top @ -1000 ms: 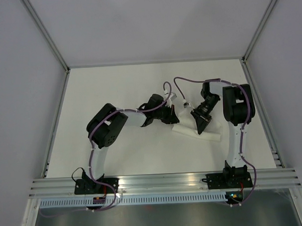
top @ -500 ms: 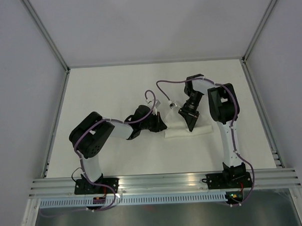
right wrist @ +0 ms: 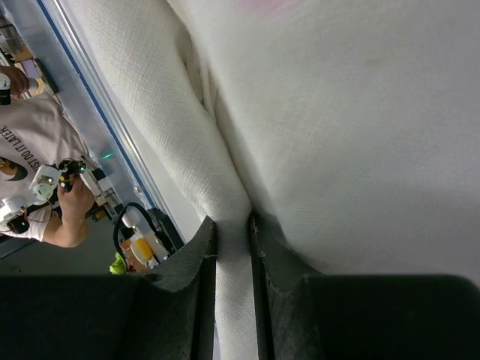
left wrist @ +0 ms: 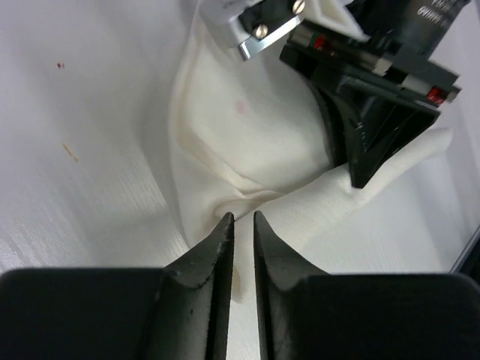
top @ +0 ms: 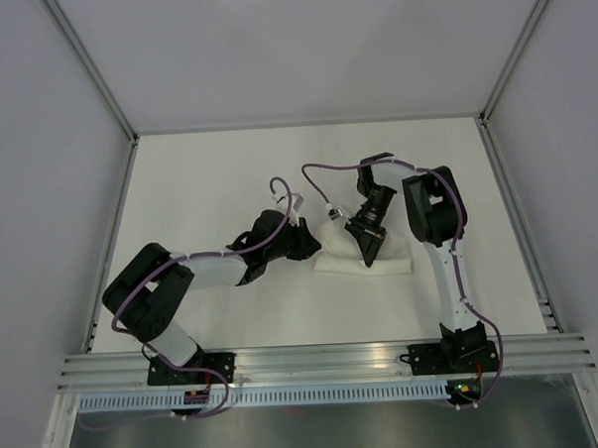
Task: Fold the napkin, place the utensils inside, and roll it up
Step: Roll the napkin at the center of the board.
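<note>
The white napkin (top: 385, 264) lies bunched and partly rolled on the white table, between both grippers. My left gripper (top: 314, 245) is at its left end, jaws slightly open and empty just above the cloth (left wrist: 247, 161). My right gripper (top: 368, 253) presses down on the middle of the napkin and is shut on a rolled ridge of it (right wrist: 225, 187). In the left wrist view the right gripper (left wrist: 358, 154) stands just beyond the bunched cloth. No utensils show in any view; they may be hidden inside the cloth.
Aluminium frame rails (top: 111, 232) border the table on the left, right and near sides. Purple cables (top: 322, 173) loop above both wrists. A person stands beyond the table edge in the right wrist view (right wrist: 41, 187).
Both grippers and the napkin have moved left together. The left arm has folded back, its elbow swinging down and left.
</note>
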`<state>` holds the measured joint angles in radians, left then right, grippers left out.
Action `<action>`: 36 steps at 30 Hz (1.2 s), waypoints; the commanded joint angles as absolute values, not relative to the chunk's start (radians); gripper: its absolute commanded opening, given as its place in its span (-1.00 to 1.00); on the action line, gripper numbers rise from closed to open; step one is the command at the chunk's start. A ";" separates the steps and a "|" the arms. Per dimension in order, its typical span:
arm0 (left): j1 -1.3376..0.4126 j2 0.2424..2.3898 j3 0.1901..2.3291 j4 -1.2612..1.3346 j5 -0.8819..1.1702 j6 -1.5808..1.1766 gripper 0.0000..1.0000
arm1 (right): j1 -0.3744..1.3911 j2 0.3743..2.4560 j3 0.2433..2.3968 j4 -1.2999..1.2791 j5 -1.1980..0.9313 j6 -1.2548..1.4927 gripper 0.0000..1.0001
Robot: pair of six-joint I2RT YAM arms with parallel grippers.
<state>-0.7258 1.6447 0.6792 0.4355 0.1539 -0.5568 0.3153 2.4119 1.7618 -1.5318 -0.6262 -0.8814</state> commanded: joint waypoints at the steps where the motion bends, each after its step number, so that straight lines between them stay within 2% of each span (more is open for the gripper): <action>1: -0.726 1.563 0.673 0.459 0.100 -0.511 -0.55 | 0.307 2.467 1.763 -1.338 -0.548 -0.882 -0.99; 3: -0.726 1.542 0.650 0.504 0.094 -0.503 -0.33 | 0.307 2.470 1.769 -1.336 -0.548 -0.881 -0.99; 7: -0.729 1.525 0.647 0.549 0.156 -0.473 -0.23 | 0.307 2.479 1.778 -1.342 -0.552 -0.877 -0.99; 13: -0.765 1.695 0.707 0.664 0.332 -0.497 -0.24 | 0.308 2.487 1.781 -1.344 -0.554 -0.877 -0.99; 22: -0.808 1.887 0.730 0.876 0.385 -0.604 -0.21 | 0.308 2.487 1.782 -1.339 -0.554 -0.870 -0.99; 28: -0.830 1.919 0.790 0.668 0.276 -0.610 -0.38 | 0.308 2.480 1.784 -1.327 -0.551 -0.856 -0.99; 29: -0.831 1.924 0.811 0.623 0.265 -0.607 -0.44 | 0.308 2.477 1.781 -1.324 -0.551 -0.851 -0.96; 30: -0.836 1.925 0.816 0.579 0.240 -0.607 -0.47 | 0.308 2.465 1.778 -1.319 -0.551 -0.847 -0.81; 36: -0.850 1.947 0.871 0.402 0.180 -0.615 -0.60 | 0.307 2.407 1.769 -1.267 -0.545 -0.810 -0.36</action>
<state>-0.8284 1.9049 0.8444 0.5690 0.2417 -0.5941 0.3073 2.4294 1.7695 -1.5429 -0.6308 -0.8139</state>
